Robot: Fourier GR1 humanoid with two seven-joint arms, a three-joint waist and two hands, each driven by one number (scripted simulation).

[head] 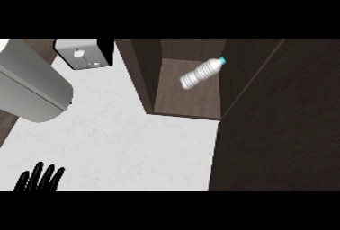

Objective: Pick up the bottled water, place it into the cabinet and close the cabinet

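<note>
Inside the open cabinet, the bottled water already lies tilted on the shelf, so the main risk is the dark door swinging shut and knocking it if it rolls forward. Only 1 robot hand, the left, shows, resting at the lower left over the white counter, fingers straight, apart and holding nothing; the right is out of view.

A pale speckled counter carries a grey rounded appliance and perhaps a toaster beyond it.

Cabinet shelf; bottled water lying.
</note>
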